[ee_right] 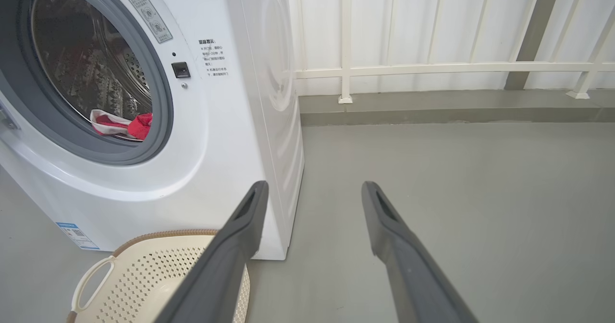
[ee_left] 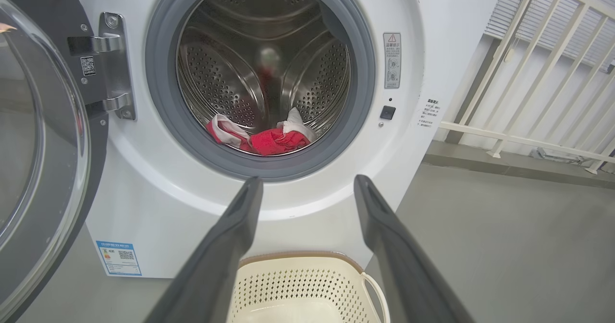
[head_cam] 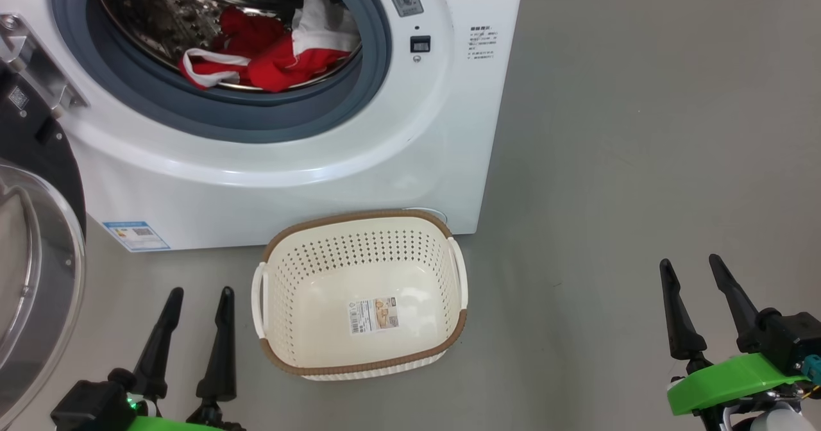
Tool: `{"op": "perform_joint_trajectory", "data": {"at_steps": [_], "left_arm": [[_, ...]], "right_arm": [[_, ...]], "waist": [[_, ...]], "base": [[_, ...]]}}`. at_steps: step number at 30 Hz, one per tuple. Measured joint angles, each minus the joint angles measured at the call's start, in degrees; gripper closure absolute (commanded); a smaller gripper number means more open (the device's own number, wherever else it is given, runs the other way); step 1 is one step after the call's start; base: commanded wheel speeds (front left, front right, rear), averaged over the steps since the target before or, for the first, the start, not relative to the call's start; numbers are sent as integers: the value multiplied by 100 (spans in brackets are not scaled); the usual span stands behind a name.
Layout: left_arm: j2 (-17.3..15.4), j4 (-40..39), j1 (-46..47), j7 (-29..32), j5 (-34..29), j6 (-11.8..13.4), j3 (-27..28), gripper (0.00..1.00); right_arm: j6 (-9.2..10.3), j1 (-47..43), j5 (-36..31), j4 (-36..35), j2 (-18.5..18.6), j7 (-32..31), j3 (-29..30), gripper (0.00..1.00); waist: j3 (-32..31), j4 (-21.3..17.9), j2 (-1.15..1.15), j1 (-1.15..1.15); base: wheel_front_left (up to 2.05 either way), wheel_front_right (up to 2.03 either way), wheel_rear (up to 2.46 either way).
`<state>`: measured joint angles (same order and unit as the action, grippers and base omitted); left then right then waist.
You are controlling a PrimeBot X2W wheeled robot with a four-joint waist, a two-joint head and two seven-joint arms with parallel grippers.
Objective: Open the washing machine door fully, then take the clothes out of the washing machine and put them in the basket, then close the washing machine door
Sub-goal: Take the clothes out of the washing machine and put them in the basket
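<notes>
the washing machine door is seen swung open at the left of the washing machine, and the clothes, red and white, are bunched at the front of the steel drum, just behind the grey rubber ring. the basket is set on the grey floor just before the machine, a paper label shown on its bottom. the left gripper and the right gripper are held either side of the basket, fingers spread wide and gripping nothing, well apart from the clothes.

Head looks down, wrists forward; 3 share basket.
</notes>
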<state>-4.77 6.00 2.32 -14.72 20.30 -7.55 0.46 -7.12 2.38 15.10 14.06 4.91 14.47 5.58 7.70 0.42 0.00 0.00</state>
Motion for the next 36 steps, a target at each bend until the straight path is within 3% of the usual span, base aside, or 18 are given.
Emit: {"op": "perform_joint_trajectory", "data": {"at_steps": [12, 36], "left_arm": [[-31, -44, 4, 0, 107, 0, 21, 0], [-108, -103, 28, 0, 109, 0, 23, 0]], "right_arm": [[0, 1, 0, -27, 0, 0, -4, 0], [0, 12, 0, -32, 0, 0, -55, 0]], "waist": [[64, 18, 0, 0], [132, 22, 0, 0]], "base": [[12, -12, 0], [97, -97, 0]]}}
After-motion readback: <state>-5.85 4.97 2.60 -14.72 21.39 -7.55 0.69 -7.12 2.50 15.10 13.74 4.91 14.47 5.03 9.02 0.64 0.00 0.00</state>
